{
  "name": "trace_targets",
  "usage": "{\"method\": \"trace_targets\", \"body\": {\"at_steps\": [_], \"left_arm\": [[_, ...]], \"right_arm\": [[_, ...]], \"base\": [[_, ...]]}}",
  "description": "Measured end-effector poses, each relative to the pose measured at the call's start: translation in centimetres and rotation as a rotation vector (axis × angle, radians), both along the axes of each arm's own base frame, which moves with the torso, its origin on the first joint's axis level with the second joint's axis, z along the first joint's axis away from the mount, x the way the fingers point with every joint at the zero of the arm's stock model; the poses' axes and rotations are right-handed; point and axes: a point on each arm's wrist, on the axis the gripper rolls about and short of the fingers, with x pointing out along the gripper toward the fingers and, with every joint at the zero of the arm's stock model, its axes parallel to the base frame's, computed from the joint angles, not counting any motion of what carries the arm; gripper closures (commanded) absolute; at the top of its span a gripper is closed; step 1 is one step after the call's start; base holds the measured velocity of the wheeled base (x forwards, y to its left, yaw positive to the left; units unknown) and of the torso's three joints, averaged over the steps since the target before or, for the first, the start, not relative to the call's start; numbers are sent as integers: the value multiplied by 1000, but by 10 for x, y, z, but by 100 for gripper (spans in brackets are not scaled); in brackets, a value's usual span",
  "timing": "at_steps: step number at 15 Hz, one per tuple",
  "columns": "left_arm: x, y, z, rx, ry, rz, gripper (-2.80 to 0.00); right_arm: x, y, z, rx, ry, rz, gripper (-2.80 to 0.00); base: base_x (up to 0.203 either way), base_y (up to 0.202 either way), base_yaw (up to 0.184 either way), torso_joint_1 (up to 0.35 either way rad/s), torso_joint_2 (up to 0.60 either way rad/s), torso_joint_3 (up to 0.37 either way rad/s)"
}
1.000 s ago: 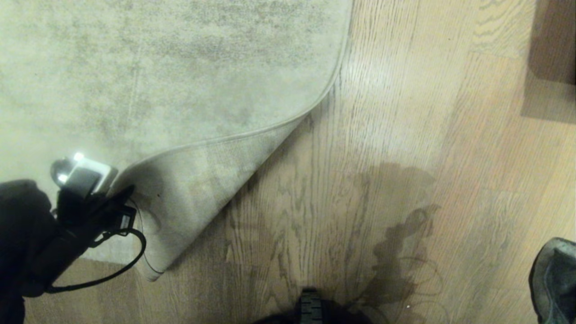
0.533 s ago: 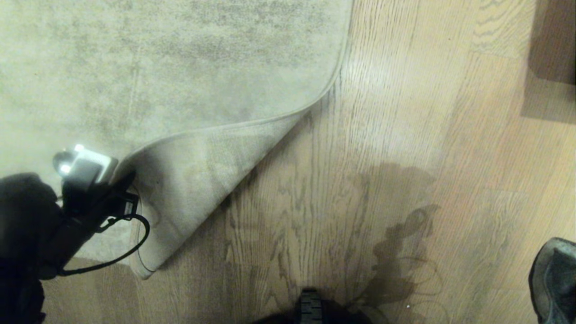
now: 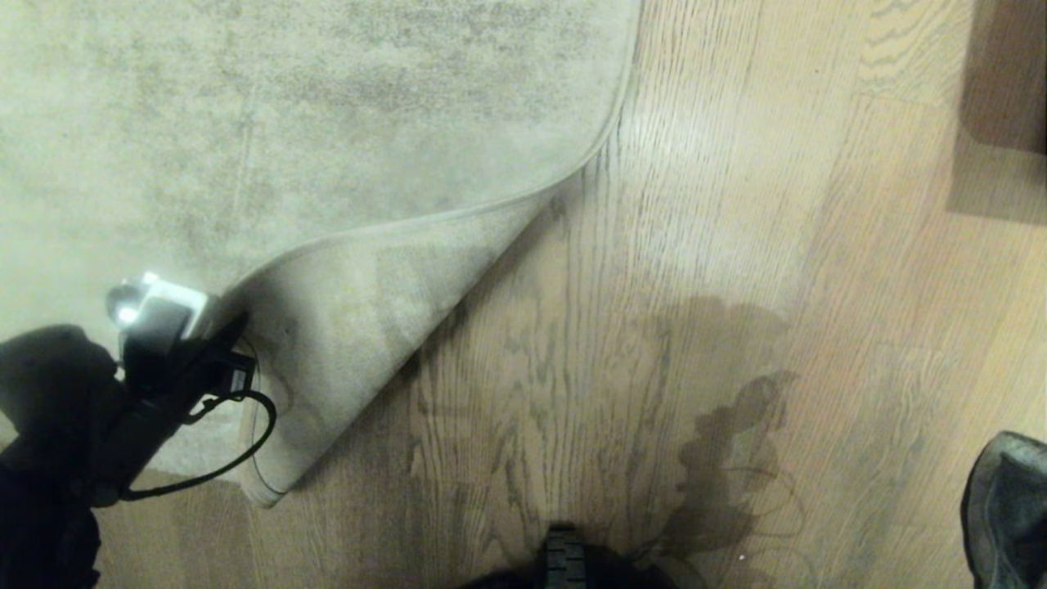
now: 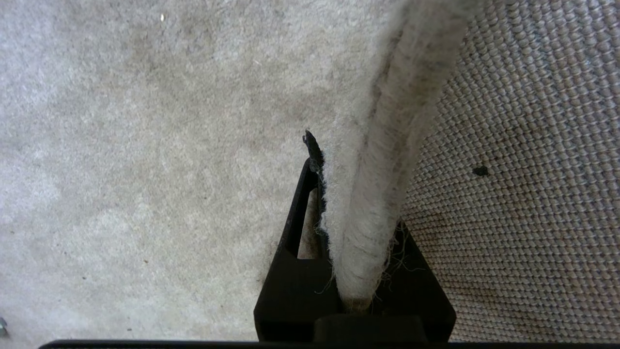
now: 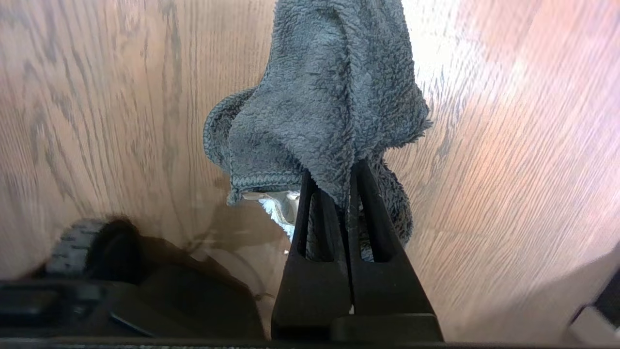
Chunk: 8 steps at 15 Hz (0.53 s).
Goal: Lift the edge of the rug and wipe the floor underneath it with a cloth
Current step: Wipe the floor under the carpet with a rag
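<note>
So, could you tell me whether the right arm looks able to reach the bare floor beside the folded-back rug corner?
Probably yes: the left claw holds the rug corner folded back, and nothing lies on the floor there.

The floor under me is light brown wood planking with dark grain and a soft sheen, brightest in a pale streak just right of the rug. The rug lies on the boards across the upper left, pale grey-beige with darker smudges. Its near corner is not flat: it is turned up and folded back, showing the woven underside, and bare boards show beside the fold. My own shadow falls on the planks at lower centre. A darker brown patch sits at the far upper right; I cannot tell what it is.
</note>
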Motion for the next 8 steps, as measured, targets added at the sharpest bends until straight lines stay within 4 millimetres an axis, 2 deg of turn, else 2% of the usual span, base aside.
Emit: {"method": "trace_targets", "body": {"at_steps": [3, 6, 8], "left_arm": [[-1, 1, 1, -1, -4, 10, 0], [-2, 2, 2, -2, -8, 13, 0], [-3, 2, 4, -3, -14, 13, 0]], "right_arm": [[1, 1, 1, -42, 30, 26, 0], [5, 3, 30, 0, 69, 131, 0], [19, 6, 58, 27, 134, 243, 0]], "base": [[0, 0, 0, 0, 0, 0], [0, 0, 0, 0, 0, 0], [0, 0, 0, 0, 0, 0]]}}
